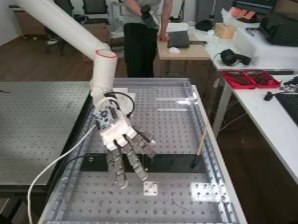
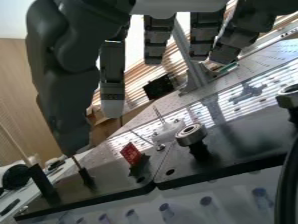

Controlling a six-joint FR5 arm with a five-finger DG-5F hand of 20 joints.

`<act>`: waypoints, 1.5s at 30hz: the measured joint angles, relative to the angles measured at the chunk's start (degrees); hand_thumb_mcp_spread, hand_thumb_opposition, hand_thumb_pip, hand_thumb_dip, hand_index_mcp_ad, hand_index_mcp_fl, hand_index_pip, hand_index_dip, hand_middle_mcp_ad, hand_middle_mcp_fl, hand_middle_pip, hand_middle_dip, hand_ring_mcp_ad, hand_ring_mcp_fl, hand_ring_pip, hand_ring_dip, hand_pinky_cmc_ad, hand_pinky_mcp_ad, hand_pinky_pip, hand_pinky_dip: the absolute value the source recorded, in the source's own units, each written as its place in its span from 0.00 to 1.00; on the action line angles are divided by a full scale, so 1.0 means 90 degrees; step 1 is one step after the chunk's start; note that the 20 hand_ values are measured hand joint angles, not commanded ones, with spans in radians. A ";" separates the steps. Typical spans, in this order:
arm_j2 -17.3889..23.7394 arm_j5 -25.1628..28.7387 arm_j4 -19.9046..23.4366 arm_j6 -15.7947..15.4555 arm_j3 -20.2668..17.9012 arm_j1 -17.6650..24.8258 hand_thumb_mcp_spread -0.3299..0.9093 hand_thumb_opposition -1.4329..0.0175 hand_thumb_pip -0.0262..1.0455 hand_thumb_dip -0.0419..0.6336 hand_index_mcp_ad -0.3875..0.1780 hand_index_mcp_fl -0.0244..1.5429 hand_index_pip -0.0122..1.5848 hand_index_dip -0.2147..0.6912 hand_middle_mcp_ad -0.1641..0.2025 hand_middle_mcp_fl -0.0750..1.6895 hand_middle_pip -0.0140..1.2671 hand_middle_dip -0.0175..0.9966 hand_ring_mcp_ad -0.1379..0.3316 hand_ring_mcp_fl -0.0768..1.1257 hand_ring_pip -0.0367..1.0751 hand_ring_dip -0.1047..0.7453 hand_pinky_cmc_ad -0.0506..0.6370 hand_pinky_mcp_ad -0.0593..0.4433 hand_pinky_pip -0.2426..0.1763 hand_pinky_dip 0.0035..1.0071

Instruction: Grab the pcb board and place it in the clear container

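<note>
Hovering o/ bench (image 1: 183, 132), hand (image 1: 117, 129) relaxed, red board (image 2: 131, 154) (txt unclear)

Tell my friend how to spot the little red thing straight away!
Find the long black base lying across the bench full of little holes. On top of it, near a round metal ring on a black peg, stands a small, flat red board. Unlike the shiny ring, it is red with pale marks.
</note>
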 joint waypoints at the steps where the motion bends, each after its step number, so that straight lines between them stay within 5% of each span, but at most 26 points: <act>1: -0.0055 -0.0048 -0.0150 0.0190 0.0070 -0.0017 0.72 0.47 0.34 0.35 0.21 0.06 0.83 0.67 0.40 0.04 0.11 0.14 0.68 0.07 0.11 0.12 0.50 0.42 0.40 0.17; 4: -0.0151 -0.0130 -0.0440 0.0411 0.0204 -0.0054 0.72 0.46 0.34 0.35 0.21 0.06 0.83 0.67 0.40 0.04 0.11 0.14 0.68 0.07 0.11 0.12 0.50 0.42 0.39 0.17; 17: -0.0220 -0.0190 -0.0672 0.0390 0.0331 -0.0138 0.72 0.46 0.34 0.35 0.21 0.08 0.83 0.66 0.40 0.04 0.11 0.14 0.68 0.07 0.11 0.13 0.50 0.41 0.39 0.17; 31: -0.0430 -0.0133 -0.1721 0.1340 0.0573 -0.0133 0.72 0.46 0.34 0.35 0.21 0.10 0.83 0.65 0.40 0.04 0.11 0.14 0.68 0.07 0.11 0.13 0.50 0.40 0.40 0.17; 45: -0.0467 -0.0134 -0.1828 0.1332 0.0554 -0.0137 0.74 0.46 0.34 0.37 0.21 0.10 0.83 0.65 0.40 0.04 0.11 0.15 0.68 0.07 0.11 0.13 0.50 0.39 0.40 0.17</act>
